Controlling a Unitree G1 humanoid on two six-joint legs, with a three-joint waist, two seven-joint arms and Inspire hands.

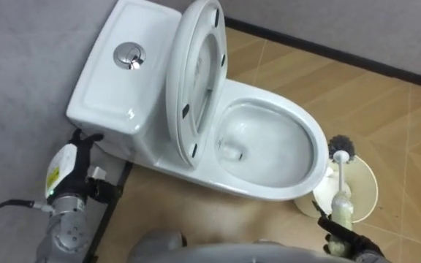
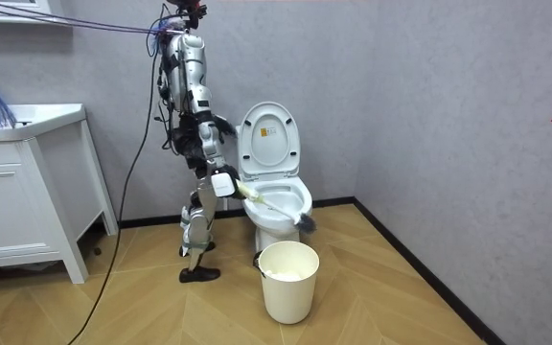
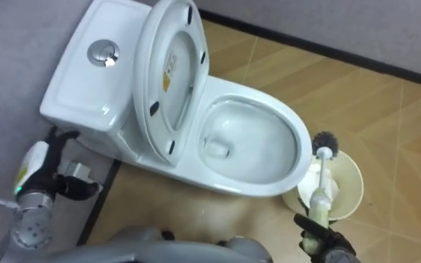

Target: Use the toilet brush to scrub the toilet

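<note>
Brush (image 1: pixel 340 204) is gripped in curled right hand (image 1: pixel 342 237), head just off toilet (image 1: pixel 269 191) rim, bucket (image 1: pixel 368 186) close by, lid (image 1: pixel 196 73) raised; left hand (image 1: pixel 79 157) is held slack and empty by tank (image 1: pixel 123 84).

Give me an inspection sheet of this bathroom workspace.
Surface: wood-pattern floor, no spills seen.
Job's things: toilet, lid raised, bowl open; brush, head outside the bowl, over the bucket.
Clutter: nothing seen.
Hands: right robot hand shut on the brush handle; left robot hand relaxed, empty, beside the tank.
Cables: nothing seen beyond the robot's own.
Surroundings: grey wall, white cabinet.
</note>
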